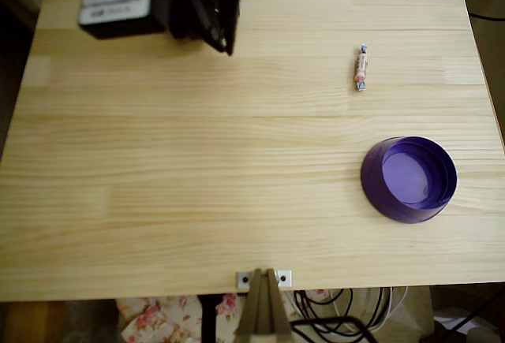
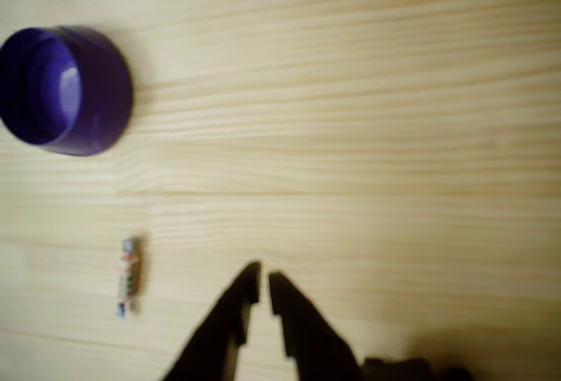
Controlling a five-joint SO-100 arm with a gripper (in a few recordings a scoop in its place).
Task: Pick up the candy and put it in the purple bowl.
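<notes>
Black gripper [image 2: 261, 286] fingers sit nearest the lens in the wrist view, rising from the bottom edge to two pointed tips that stand close together with only a thin slit of table showing between them. The jaws are narrow, almost closed, and nothing is held in them. They hang above bare wood.

Left of the fingertips in the wrist view, a little apart from them, lies the candy [image 2: 128, 276]. It rests flat on the table, lengthwise up and down the picture, white-pink in the middle with bluish twisted ends. It touches neither the fingers nor the bowl.

Farther off in the same view, toward the upper left, stands the purple bowl [image 2: 63, 88], upright on the wood with its lighter violet inside showing. Nothing can be seen inside it. It is well apart from the candy.

Seen from overhead, the pale wooden table [image 1: 197, 177] runs in long planks across the picture. The arm [image 1: 162, 0] is a dark mass at the top left, and the gripper [image 1: 223, 39] points down from it over open wood. The candy [image 1: 360, 68] lies at the upper right, far to the right of the arm. The purple bowl [image 1: 409, 179] stands below it toward the lower right, apart from the candy, with bare wood between the two.
</notes>
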